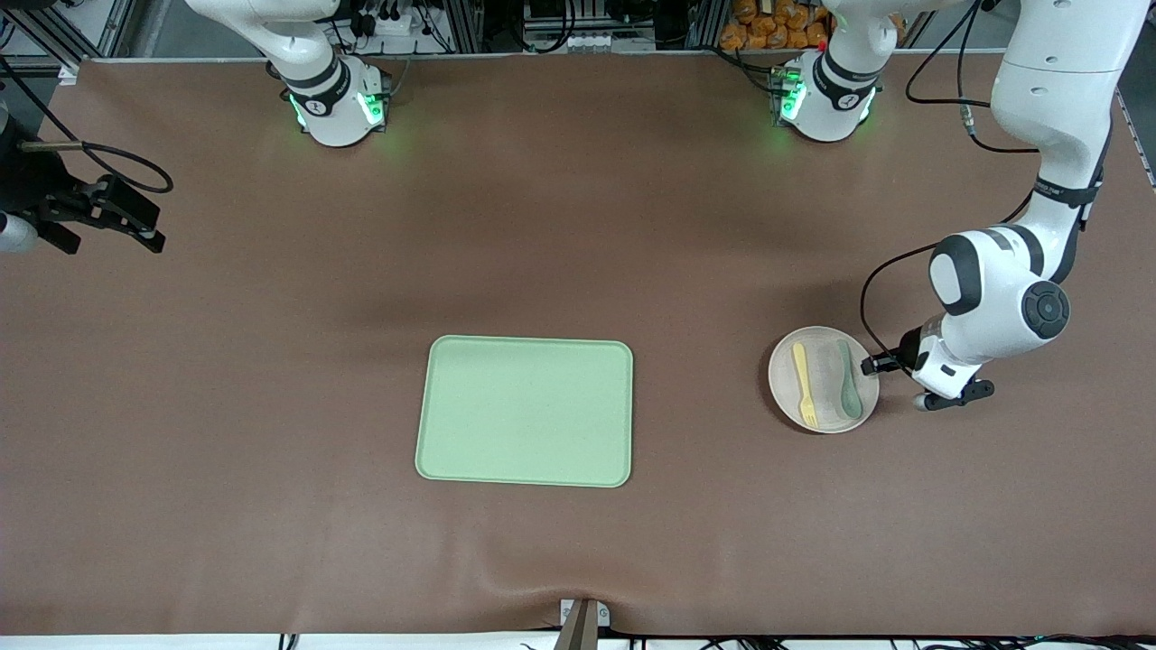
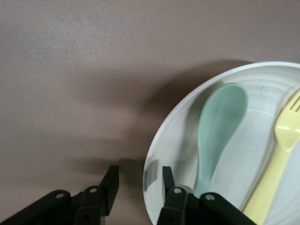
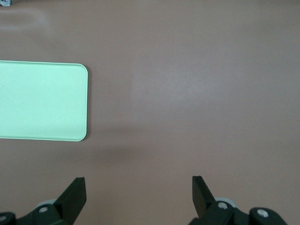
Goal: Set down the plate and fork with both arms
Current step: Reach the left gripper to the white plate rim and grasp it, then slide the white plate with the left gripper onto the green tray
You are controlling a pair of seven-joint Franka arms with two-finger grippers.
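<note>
The speckled off-white plate [image 1: 823, 354] lies on the brown table toward the left arm's end, with the pale yellow fork [image 1: 804, 384] and a teal-green spoon [image 1: 849, 379] in it. My left gripper [image 1: 874, 365] is low at the plate's edge, open. In the left wrist view its jaws straddle the plate's rim [image 2: 161, 140], one finger [image 2: 111, 183] outside over the table and the other over the plate beside the spoon [image 2: 220, 126]; the fork [image 2: 281, 154] lies past the spoon. My right gripper [image 1: 149, 236] waits open and empty over the table at the right arm's end.
A light green rectangular tray [image 1: 524, 411] lies in the middle of the table, nearer the front camera; its corner shows in the right wrist view [image 3: 42, 101]. The right gripper [image 3: 138, 180] hangs over bare brown table.
</note>
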